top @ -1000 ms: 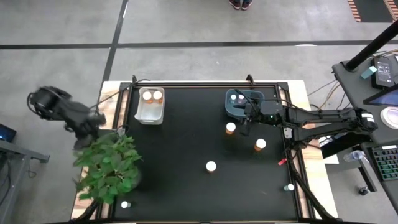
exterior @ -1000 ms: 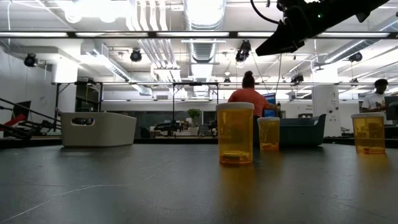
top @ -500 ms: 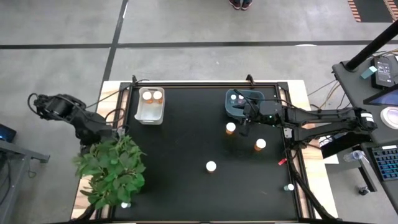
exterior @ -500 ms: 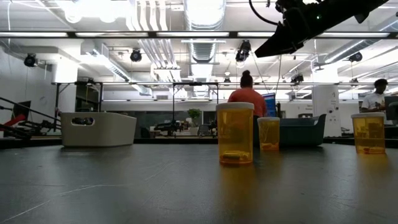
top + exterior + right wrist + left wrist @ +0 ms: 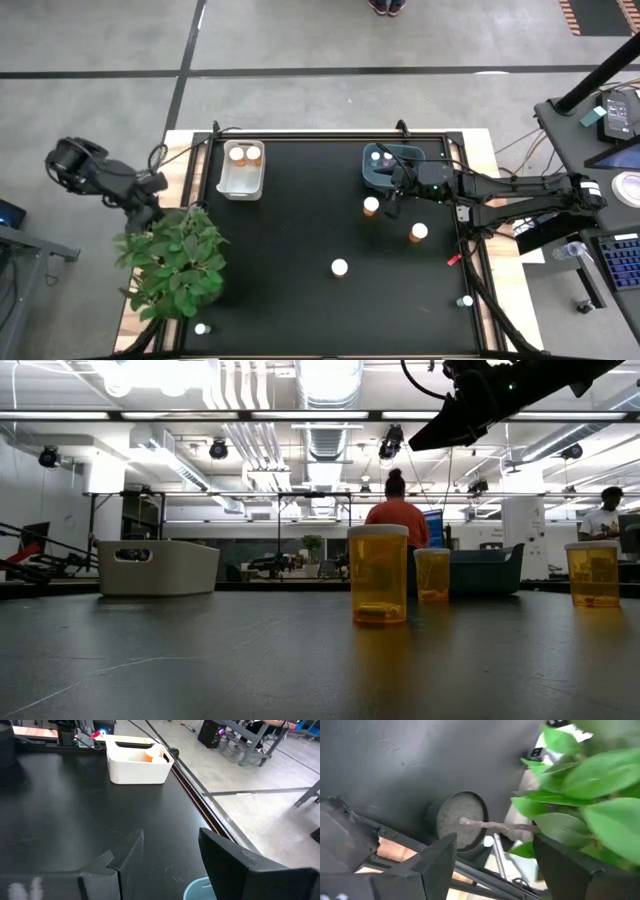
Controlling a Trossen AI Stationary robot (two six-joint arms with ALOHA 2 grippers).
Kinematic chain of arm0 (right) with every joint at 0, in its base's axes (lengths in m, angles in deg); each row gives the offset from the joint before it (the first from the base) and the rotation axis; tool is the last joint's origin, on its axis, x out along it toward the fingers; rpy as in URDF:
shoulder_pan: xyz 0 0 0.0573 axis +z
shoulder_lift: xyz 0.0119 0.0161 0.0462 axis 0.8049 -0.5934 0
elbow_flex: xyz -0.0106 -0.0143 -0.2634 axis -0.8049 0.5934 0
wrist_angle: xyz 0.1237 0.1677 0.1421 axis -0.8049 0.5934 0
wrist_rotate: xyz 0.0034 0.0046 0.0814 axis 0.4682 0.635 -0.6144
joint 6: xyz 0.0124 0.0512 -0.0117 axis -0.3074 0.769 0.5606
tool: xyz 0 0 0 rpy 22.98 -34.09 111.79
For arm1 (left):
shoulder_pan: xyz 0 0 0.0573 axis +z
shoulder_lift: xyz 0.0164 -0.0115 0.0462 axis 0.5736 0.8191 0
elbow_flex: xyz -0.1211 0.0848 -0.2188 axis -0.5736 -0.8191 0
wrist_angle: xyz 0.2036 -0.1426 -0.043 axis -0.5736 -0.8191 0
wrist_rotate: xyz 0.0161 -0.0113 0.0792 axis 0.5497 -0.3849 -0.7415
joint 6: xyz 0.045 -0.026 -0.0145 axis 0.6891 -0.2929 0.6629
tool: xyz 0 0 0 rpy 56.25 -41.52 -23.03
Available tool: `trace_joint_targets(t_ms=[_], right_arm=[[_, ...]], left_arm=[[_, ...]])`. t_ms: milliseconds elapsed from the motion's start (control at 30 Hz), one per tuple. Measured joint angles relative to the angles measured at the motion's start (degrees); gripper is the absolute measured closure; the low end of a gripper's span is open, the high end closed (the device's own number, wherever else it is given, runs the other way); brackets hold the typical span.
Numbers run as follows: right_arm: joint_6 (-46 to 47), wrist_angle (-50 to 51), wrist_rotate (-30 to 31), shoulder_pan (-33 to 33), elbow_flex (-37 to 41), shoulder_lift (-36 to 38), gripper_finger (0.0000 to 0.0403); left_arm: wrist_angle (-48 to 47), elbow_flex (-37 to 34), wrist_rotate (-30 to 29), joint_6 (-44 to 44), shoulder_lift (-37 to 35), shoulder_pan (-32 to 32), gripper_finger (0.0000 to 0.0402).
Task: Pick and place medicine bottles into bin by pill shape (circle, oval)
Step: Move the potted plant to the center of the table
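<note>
Right hand: hangs over the far right part of the bench, at the near edge of the dark blue bin. In its own wrist view the two fingers stand apart with nothing between them, so it is open and empty.

Left hand: off the bench's left edge, up against the potted plant. Its wrist view shows the fingers spread on either side of the plant's thin stem, above the pot; open, gripping nothing.

Medicine bottles, loose on the bench: one orange, white-capped, just beside the right hand, on its left and slightly nearer the front; a second orange one near it, further forward and to the right; a white-capped one mid-bench toward the front; a small pale one at the front left corner; another small one at the front right edge. All stand upright, long axis vertical.

Already binned: two in the white bin at far left, two caps visible in the blue bin.

Judgement: the right arm is much the nearer to the three central bottles; the closest lies a short reach to its left, best taken from above.
</note>
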Motion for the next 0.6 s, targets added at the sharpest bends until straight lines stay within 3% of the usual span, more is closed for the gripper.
trace_joint_targets(t_ms=[433,600], right_arm=[[-0.2,0.0,0.0,0.0,0.0,0.0,0.0218],[-0.3,0.0,0.0,0.0,0.0,0.0,0.0218]], left_arm=[[3.3,-8.3,1.1,7.6,9.1,0.0,0.0156],[2.4,-11.7,-1.9,14.2,9.6,0.0,0.0156]])
